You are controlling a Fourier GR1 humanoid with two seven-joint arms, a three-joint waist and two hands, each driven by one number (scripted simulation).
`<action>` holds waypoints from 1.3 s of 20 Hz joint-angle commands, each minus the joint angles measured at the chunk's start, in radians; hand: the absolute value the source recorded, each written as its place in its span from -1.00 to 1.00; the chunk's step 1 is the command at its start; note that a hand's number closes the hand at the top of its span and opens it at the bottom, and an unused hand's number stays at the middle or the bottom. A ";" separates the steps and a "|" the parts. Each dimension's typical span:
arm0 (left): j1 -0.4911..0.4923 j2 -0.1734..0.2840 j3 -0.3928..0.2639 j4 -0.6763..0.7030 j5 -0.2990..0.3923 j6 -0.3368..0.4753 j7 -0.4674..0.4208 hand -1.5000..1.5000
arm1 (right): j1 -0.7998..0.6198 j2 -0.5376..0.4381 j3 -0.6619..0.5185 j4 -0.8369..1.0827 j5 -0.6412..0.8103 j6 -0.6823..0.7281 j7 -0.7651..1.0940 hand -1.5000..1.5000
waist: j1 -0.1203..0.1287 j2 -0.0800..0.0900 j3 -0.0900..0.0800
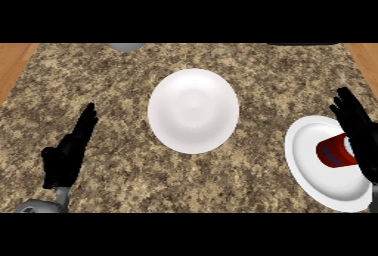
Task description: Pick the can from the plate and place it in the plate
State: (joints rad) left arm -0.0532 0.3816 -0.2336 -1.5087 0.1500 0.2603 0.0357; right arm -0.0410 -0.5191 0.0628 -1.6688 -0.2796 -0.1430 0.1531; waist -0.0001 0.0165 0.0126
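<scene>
- The counter (111,190) is a speckled brown-and-tan stone top that fills most of the head view, with strips of wood floor (13,62) showing at the upper left and upper right corners.
- A white plate (193,111) lies near the middle of the counter, bare and well apart from both hands.
- A second white plate (317,175) lies at the right edge of the view, lower than the first and partly cut off by the frame.
- The right hand (357,131) reaches in at the right edge, above the right-hand plate. Its black fingers are straight and point up the view, not curled round anything.
- The left hand (68,152) rests at the lower left, well away from both plates, with its fingers straight, held together and pointing up; it holds nothing.
- The can (336,150) stands upright on the right-hand plate, red with a dark blue band. Its right side is hidden behind the right hand, so it sits just beside or against the inner edge of those fingers; whether they touch cannot be told.
- No lettering or brand on the can can be read.
- A grey rounded object (127,47) peeks in at the top edge, and a dark one (303,44) at the upper right; both are too cut off to identify.
</scene>
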 commanded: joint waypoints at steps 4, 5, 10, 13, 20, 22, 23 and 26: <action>-0.124 -0.020 0.008 0.043 -0.082 0.023 0.003 0.00 | -0.182 0.109 -0.016 -0.017 -0.115 0.016 0.080 -1.00 | 0.001 -0.015 -0.013; -0.150 0.014 0.036 0.028 -0.053 -0.016 0.028 0.00 | -0.218 0.109 -0.055 0.010 -0.159 0.039 0.065 -1.00 | 0.004 -0.014 -0.012; -0.160 -0.001 0.019 0.012 -0.032 -0.028 0.065 0.00 | -0.077 -0.120 0.164 0.049 0.385 0.049 -0.151 1.00 | 0.001 -0.011 -0.011; -0.238 -0.017 0.040 0.095 -0.045 -0.041 0.061 0.00 | -0.064 0.083 0.120 0.230 0.232 0.018 -0.272 -1.00 | 0.003 -0.010 -0.011; -0.161 -0.018 0.071 0.071 -0.054 -0.062 0.042 0.00 | 0.101 -0.016 0.089 0.100 0.452 -0.091 -0.421 -1.00 | -0.011 -0.018 -0.013; -0.176 -0.027 0.079 0.086 -0.065 -0.054 0.043 0.00 | 0.116 -0.090 -0.007 0.052 0.395 -0.044 -0.454 -1.00 | -0.015 -0.019 -0.013; -0.217 -0.028 0.104 0.103 -0.048 -0.067 0.060 0.00 | 0.107 -0.098 -0.023 0.034 0.403 -0.044 -0.413 -1.00 | -0.014 -0.018 -0.013; -0.240 -0.077 0.063 0.136 -0.088 -0.049 0.051 0.00 | 0.063 -0.216 -0.073 -0.040 0.389 0.055 -0.245 -1.00 | -0.016 -0.018 -0.014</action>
State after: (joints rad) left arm -0.2565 0.3431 -0.1555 -1.4103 0.0879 0.1983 0.0858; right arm 0.0345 -0.6279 0.0477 -1.6343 0.1036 -0.1497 -0.2019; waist -0.0117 -0.0010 -0.0006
